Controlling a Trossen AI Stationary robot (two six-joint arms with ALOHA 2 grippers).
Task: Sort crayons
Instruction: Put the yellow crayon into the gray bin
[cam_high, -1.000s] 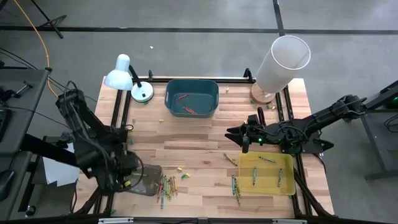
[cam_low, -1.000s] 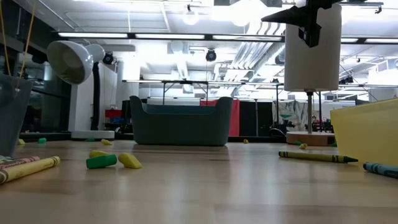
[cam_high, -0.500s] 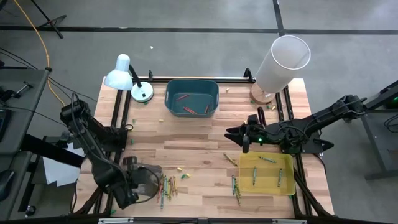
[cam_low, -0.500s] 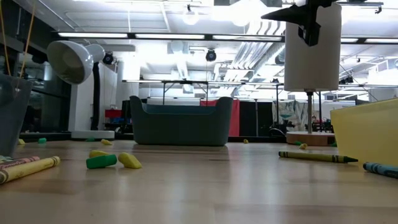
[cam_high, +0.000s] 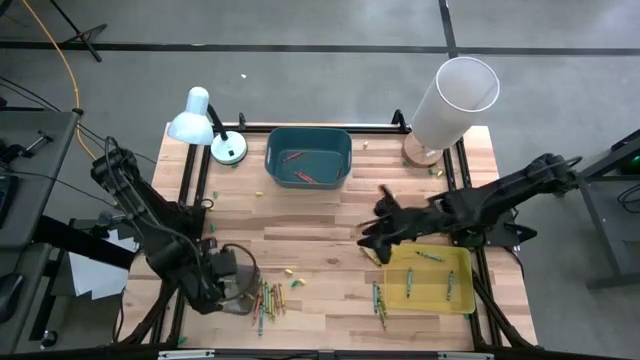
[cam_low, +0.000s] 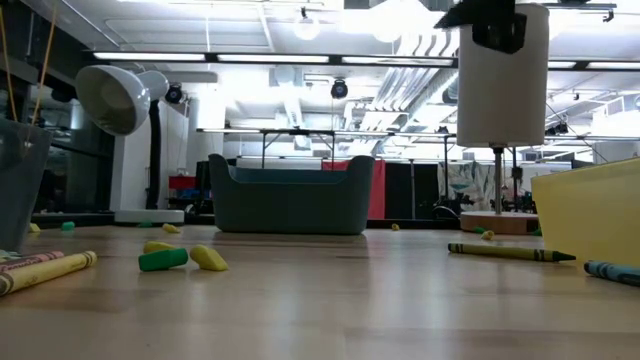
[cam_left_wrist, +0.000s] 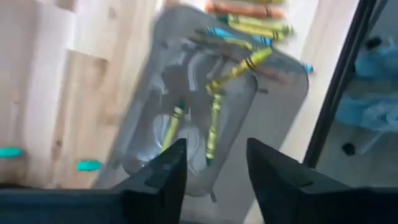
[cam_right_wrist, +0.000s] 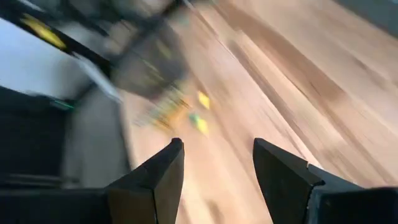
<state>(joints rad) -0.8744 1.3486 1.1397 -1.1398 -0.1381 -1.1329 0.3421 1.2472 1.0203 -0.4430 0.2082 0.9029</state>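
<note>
The left gripper, jaws released, hangs over the grey tray at lower left. The right gripper, jaws also released, is near center. Crayons lie beside the grey tray on the table.

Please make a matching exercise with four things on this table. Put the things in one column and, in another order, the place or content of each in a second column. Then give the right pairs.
Things:
1. teal bin
2. yellow tray
3. grey tray
4. white lamp

Places or contents:
A. far left corner of the table
B. near edge, under the left pincer
C. holds green crayons, at the near right
D. holds red crayons, at the far middle

Right pairs: 1-D, 2-C, 3-B, 4-A
</note>
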